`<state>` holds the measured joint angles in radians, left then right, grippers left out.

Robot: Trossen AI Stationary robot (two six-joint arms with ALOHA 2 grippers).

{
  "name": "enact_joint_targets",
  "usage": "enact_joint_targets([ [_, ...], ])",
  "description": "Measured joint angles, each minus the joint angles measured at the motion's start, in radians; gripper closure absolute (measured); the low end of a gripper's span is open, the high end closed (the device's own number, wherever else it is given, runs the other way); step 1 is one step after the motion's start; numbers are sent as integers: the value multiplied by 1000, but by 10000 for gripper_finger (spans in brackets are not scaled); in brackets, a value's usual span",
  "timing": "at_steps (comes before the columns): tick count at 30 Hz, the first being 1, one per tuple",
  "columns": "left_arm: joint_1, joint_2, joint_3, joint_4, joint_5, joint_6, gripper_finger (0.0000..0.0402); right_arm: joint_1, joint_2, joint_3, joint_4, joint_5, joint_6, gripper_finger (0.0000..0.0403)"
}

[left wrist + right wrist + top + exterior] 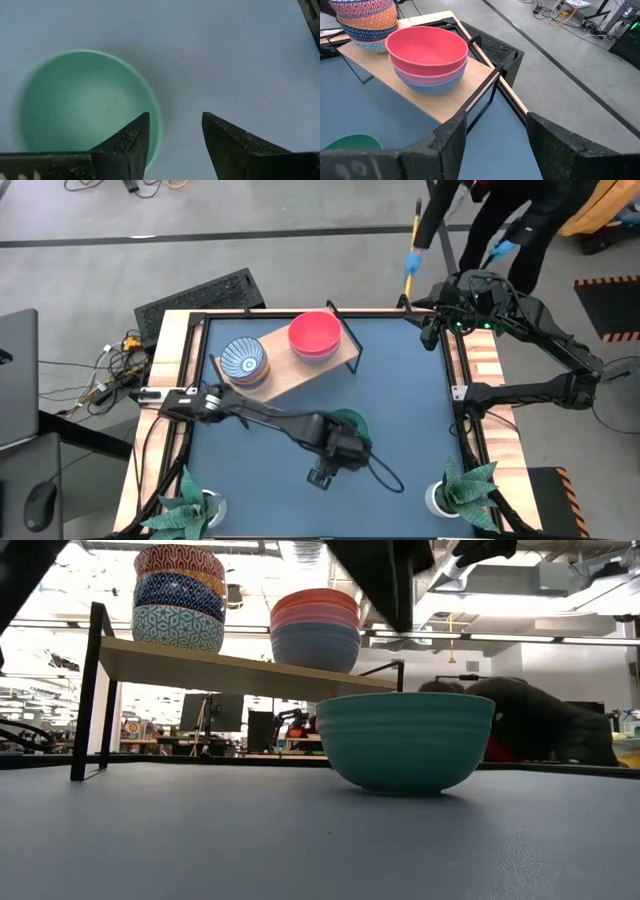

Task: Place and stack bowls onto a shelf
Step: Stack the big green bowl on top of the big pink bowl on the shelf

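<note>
1. Green round bowl (pixel 405 740) sits on the dark blue worktop (pixel 200 840), below my left gripper (pixel 172 140), whose jaws are apart and empty.
2. Right gripper (pixel 492 140) waits wide at the worktop's far right corner.
3. Two bowl stacks rest on the light wooden shelf (pixel 300 365).

left hand (pixel 172 145): mid-table, fingers parted | right hand (pixel 492 145): far corner, fingers apart

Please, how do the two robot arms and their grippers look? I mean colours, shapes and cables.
Both arms are black, built from slim tubular links with bulkier joints. The left arm has a thin black cable looping from its wrist onto the table. The right arm shows a small green light near its wrist. The left gripper and right gripper each have two dark, wedge-shaped fingers with rough, slightly worn edges.
</note>
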<state>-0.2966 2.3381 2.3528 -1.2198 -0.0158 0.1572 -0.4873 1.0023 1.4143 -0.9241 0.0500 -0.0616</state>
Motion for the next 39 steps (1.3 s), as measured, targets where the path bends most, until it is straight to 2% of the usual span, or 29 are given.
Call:
enact_joint_targets([
  [3,2,52,0,6,57,0,236,0,0,0,-2,0,0,173],
  [17,35,85,-1,117,58,-27,242,0,0,0,-73,0,1,173],
  [20,35,84,-45,174,65,-37,254,0,0,0,-74,0,1,173],
  [29,38,88,-118,187,89,-129,278,0,0,0,-74,0,1,173],
  [33,38,85,-116,192,63,-128,310,0,0,0,-69,0,2,173],
  [39,34,84,-113,176,66,-141,391,0,0,0,-67,0,8,173],
])
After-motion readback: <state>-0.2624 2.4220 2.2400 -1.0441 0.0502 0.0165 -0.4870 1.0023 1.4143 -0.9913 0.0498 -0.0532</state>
